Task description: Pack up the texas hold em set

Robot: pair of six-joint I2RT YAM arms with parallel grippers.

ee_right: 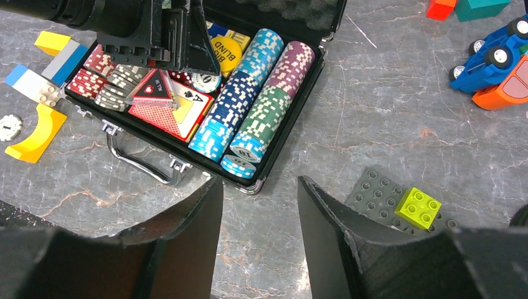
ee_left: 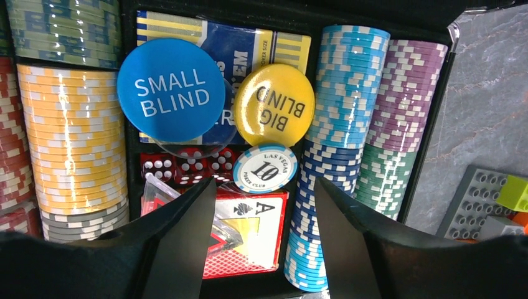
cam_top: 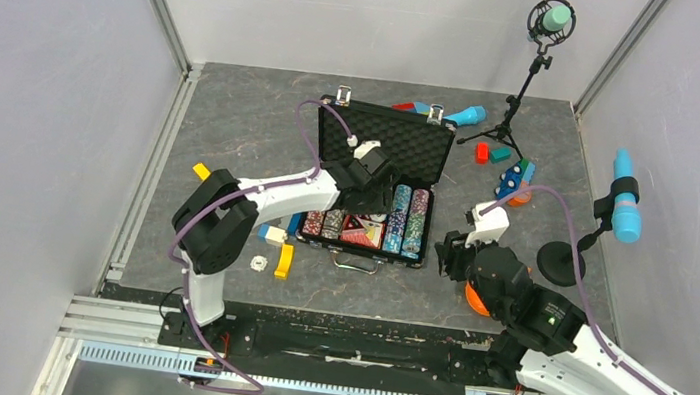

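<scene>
Black briefcase (cam_top: 412, 150) sits open directly under the left hand (ee_left: 264, 182), released, empty; right hand (ee_right: 259, 184) hovers near-right, released too.

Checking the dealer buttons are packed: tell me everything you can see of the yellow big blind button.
The yellow button is a round, glossy, plastic-looking disc with black BIG BLIND lettering, upside down in the left wrist view. It lies face up in the middle compartment of the black case, resting on a blue and yellow card box, beside the blue SMALL BLIND button. Its lower edge meets a white chip marked 10.
</scene>
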